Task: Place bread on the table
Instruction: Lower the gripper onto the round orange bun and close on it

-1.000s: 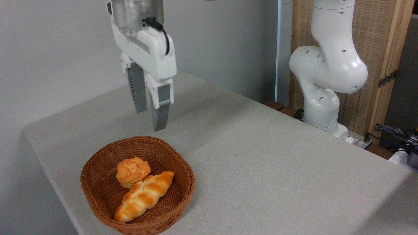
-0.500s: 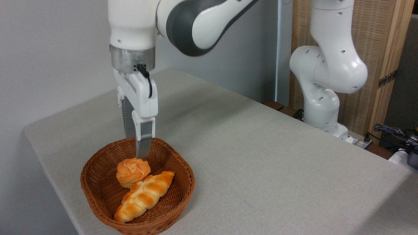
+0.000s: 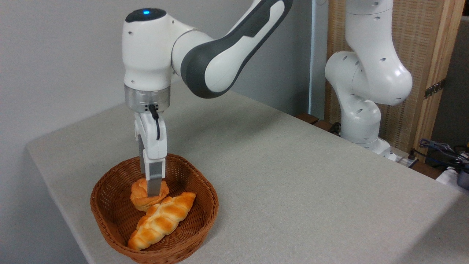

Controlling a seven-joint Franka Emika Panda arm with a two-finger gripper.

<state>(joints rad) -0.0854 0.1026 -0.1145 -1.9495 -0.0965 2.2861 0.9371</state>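
Bread sits in the wicker basket, back-centre part, touching the braided loaf at its lower right edge. Basket is on the counter near the front-left corner.

Camera view: gripper is down inside the basket, pointing down at a slight tilt, near finger overlapping the front of the bun. Far finger is mostly hidden behind the near one, but the gripper is fully open; the fingers are spread around the bun, not pinching it. Bun doesn't look lifted.

Risks, as judgement:
- Bun looks soft with a rounded, knotted top; a squeeze high on the dome could slip off or squash it.
- Loaf leans against the bun; a fingertip catching it could drag or lift the loaf too.
- Fingers are close to the basket's back wall; an off-centre lift could snag the weave and tip or shift the light basket.
- Basket is near the counter edge, so a shove toward the front could send it off.

Writing: no brands, labels or text readable. Only marking is a blue light on top of the arm's wrist joint.
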